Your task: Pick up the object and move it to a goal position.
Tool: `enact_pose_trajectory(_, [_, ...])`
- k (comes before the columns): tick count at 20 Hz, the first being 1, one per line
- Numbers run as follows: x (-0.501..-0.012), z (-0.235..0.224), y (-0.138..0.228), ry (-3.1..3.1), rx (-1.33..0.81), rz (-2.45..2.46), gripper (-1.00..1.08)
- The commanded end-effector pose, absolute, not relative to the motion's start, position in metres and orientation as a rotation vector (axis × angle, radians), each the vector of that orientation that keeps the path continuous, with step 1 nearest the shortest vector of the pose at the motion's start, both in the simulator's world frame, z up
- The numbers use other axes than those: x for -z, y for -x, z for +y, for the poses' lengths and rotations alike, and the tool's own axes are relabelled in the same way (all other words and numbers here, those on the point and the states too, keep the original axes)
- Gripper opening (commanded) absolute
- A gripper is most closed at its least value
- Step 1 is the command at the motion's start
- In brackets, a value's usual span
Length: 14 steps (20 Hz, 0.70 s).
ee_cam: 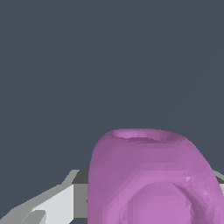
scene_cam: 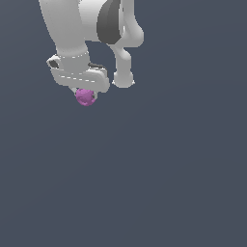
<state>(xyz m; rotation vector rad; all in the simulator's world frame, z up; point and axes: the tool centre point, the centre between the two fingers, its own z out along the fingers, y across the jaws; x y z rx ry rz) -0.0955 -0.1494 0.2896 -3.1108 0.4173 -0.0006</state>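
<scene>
— Where was the blob?

— Upper left of the exterior frame, tucked under my claw, which I judged clenched on it.

— Which step was that?

— Carrying, I'd say. The next move called for travel to the goal, but no marker showed.

— How did it look?

— Magenta, lumpy, ring-faced, filling the wrist view's lower right beside one finger.

Open dark space is lying all around the gripper in the exterior view, below it and toward that view's right, with nothing standing there. The arm is crowding the room above. In the wrist view the object is blocking much of the sight.
</scene>
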Motion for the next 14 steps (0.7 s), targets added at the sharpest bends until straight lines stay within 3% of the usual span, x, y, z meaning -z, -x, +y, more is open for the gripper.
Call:
enact_pose_trajectory(1, [-0.311,-0.159,0.109,3.111,0.0,0.417,-1.0])
enact_pose_trajectory(14, [-0.38,-0.191,0.149,3.113,0.0,0.417,-1.0])
